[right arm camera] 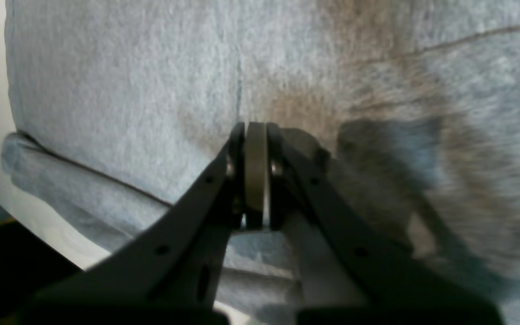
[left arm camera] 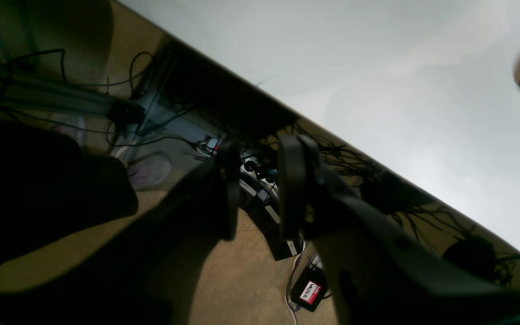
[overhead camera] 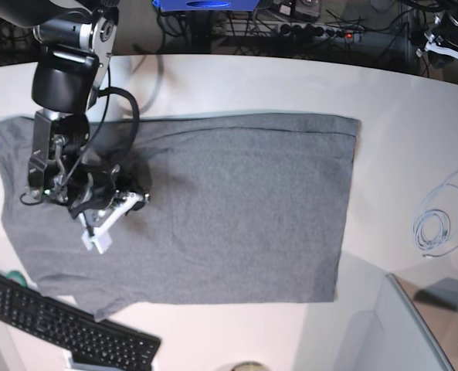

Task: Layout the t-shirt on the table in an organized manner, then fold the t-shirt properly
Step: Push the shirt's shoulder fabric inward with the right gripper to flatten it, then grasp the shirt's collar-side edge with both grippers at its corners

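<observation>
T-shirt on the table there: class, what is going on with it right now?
A two-armed robot is handling a grey t-shirt spread on the white table. The right gripper is down over the shirt with its jaws shut; whether it pinches cloth cannot be told. The left gripper hangs past the table edge, holding nothing. A keyboard lies by the shirt's near edge.

Bright, even overhead light on the counter [overhead camera: 236,85] in the base view — the left wrist view is dim, underexposed lower left; the right wrist view blurs rightward, claw [right arm camera: 255,131] shadow falling there
</observation>
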Robot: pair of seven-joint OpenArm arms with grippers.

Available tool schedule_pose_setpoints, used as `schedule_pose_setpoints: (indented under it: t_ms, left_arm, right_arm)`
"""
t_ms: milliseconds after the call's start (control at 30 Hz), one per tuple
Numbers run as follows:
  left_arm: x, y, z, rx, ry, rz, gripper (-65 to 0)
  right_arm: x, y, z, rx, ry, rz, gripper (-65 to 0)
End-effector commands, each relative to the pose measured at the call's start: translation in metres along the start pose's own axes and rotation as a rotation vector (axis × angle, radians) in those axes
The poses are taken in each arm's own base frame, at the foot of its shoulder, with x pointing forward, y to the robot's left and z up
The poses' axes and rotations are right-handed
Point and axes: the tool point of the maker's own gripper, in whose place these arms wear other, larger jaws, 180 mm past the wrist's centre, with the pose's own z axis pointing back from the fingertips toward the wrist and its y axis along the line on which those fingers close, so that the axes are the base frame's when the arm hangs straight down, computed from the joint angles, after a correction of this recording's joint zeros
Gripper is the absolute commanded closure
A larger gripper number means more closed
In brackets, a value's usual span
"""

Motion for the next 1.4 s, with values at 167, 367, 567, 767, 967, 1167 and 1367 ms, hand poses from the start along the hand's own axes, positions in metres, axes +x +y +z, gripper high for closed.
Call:
schedule_pose_setpoints:
  t_ms: [167,367,567,767,967,1167,1367]
  left_arm:
    - [0.019,0.000,0.005,0.001,-0.051,-0.036,-13.7]
    - [0.037,-0.080,-0.009,-0.167,-0.069,-0.191,-13.7]
    - [0.045,-0.148,-0.026,-0.319,-0.082,-0.234,-13.7]
    - [0.042,-0.189,-0.029,-0.413,-0.072,-0.288,-13.7]
    - [0.026,-0.200,-0.045,-0.469,-0.081,-0.227,-13.7]
    - [0.006,-0.187,-0.063,-0.483,-0.065,-0.181,-13.7]
    - [0.015,-0.175,-0.063,-0.466,-0.074,-0.201,-13.7]
  right_arm:
    - [0.002,-0.008,0.057,-0.091,-0.133,0.124,-0.6]
    - [-0.041,0.001,0.056,-0.081,-0.109,0.172,-0.6]
    - [-0.059,-0.023,0.057,-0.114,-0.118,0.134,-0.6]
    - [-0.054,-0.061,0.078,-0.197,-0.168,0.050,-0.6]
    - [-0.060,-0.111,0.090,-0.275,-0.156,-0.013,-0.6]
    - [-0.090,-0.147,0.081,-0.303,-0.113,-0.082,-0.6]
    - [-0.103,-0.159,0.083,-0.320,-0.091,-0.093,-0.6]
